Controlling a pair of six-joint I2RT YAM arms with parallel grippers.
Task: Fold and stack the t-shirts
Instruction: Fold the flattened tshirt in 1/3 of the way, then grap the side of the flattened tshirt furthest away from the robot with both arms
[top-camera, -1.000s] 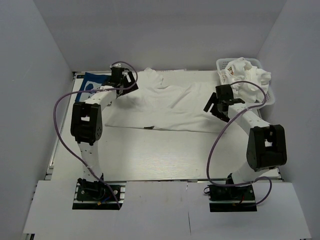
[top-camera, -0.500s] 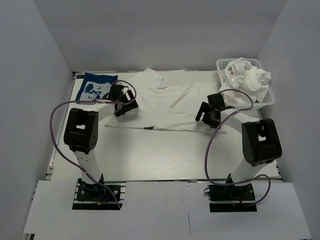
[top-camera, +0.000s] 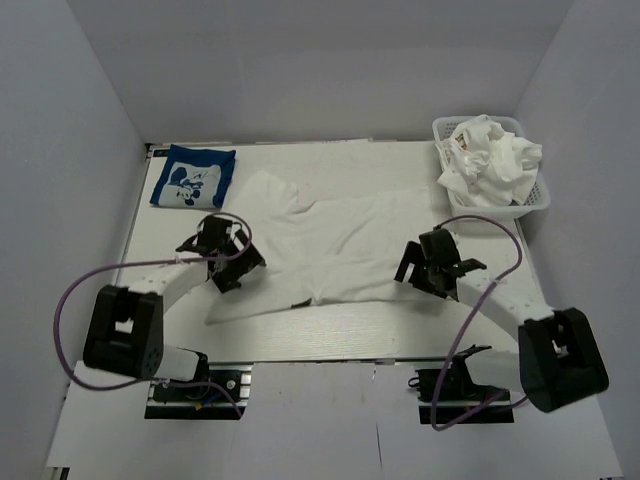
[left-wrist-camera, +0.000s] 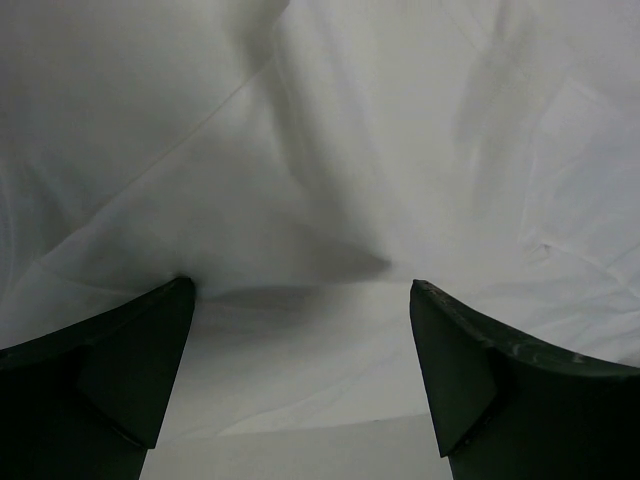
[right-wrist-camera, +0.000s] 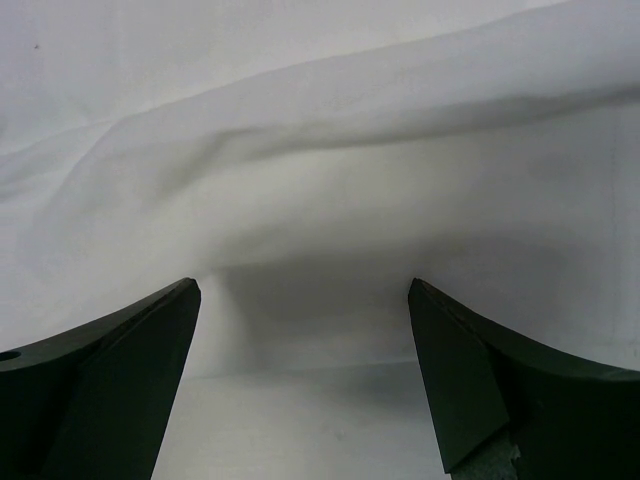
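Arms low — left gripper (left-wrist-camera: 301, 288) and right gripper (right-wrist-camera: 303, 285) spread wide, apparently empty, over white t-shirt (top-camera: 345, 235).

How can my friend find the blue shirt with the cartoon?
Look at the white table and go to its far left corner. A folded navy t-shirt lies flat there, apart from the big white t-shirt spread across the middle. It is the only dark cloth and shows a white cartoon print.
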